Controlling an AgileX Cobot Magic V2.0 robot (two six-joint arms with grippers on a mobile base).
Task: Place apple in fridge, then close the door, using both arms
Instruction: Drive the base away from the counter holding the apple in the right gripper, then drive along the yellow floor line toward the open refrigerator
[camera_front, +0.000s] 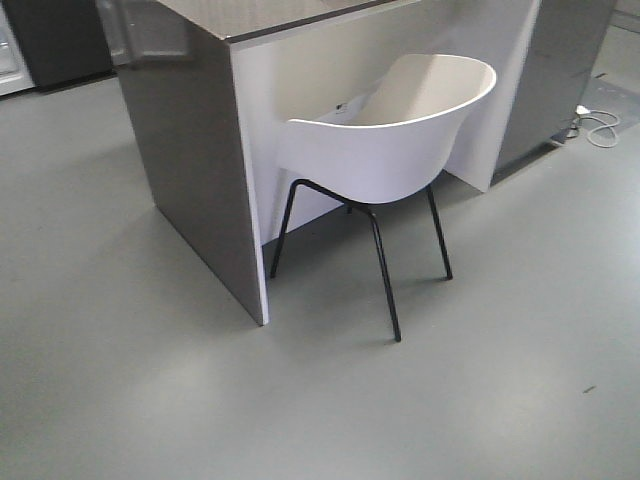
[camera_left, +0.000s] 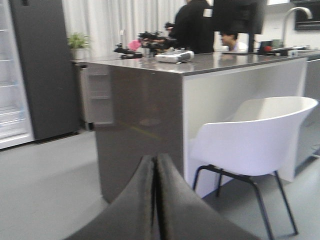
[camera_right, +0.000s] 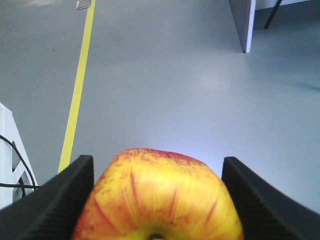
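Left wrist cam: fridge (camera_left: 15, 85) at far left edge, white lining and shelves exposed, so it's standing open; tall dark grey panel just right of it. Can't tell from here whether that panel is the door. Small potted plant (camera_left: 77, 44) next, against the curtains. Island tabletop (camera_left: 200, 62) fills the middle, glossy grey, clutter on it too blurred to name. Person (camera_left: 192, 25) in black behind it. White shell chair (camera_left: 255, 140) on black legs at the island's right side.

Left tool (camera_left: 155, 165): fingers pressed flat together, nothing between them, pointing at the island's end panel.

Front cam: same island and chair from above, chair tucked half under the overhang. Bare grey floor (camera_front: 150, 400). White cable (camera_front: 598, 125) lying at far right.

Right wrist cam: yellow line (camera_right: 79, 90) on the floor, left side. Right tool (camera_right: 157, 159) is clamped on the apple (camera_right: 160, 200). One ribbed black pad (camera_right: 60, 200) on each flank, stem dimple facing the camera. Apple is held in the air over the floor, well apart from the fridge.
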